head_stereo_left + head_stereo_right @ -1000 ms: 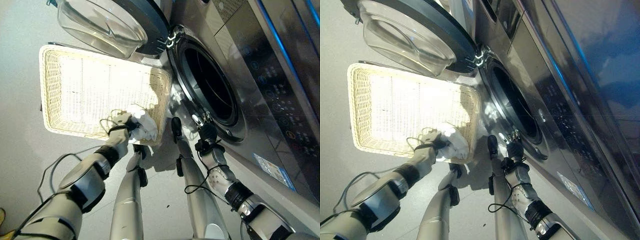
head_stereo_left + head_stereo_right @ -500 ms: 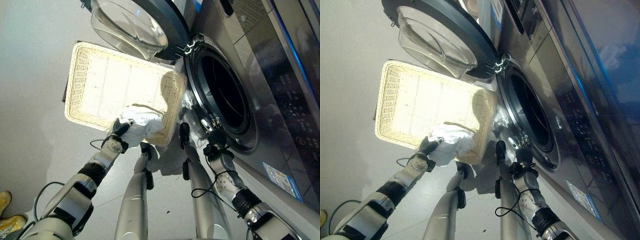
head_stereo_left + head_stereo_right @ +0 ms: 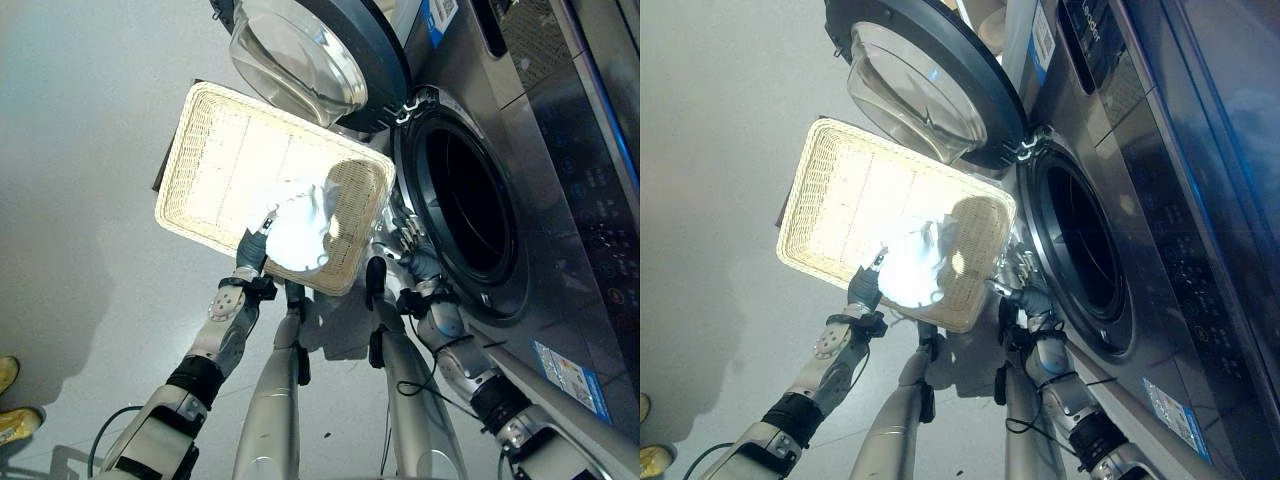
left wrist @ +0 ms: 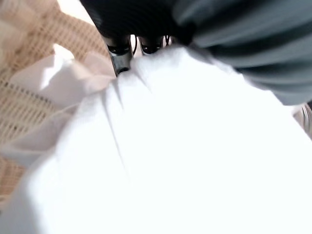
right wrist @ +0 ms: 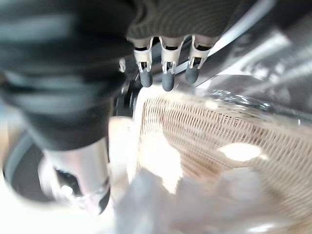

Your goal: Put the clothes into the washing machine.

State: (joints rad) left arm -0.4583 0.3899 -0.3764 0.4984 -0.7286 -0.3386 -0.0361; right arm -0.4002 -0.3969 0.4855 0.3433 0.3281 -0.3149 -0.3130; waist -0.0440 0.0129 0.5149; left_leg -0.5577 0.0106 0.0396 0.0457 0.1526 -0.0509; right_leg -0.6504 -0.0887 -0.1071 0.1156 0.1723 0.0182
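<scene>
Now the step in hand looks like the lift-out: the left hand (image 3: 252, 258) pinches a white garment (image 3: 298, 228) and holds it bunched over the near right corner of the wicker basket (image 3: 215, 140). It is crumpled, limp and bright. The right hand (image 3: 407, 256), fingers relaxed and straight, hovers by the washing machine (image 3: 560, 220) just right of the basket. Next, I judge, the cloth must swing right into the open drum (image 3: 472, 205), past the door (image 3: 305, 55).
</scene>
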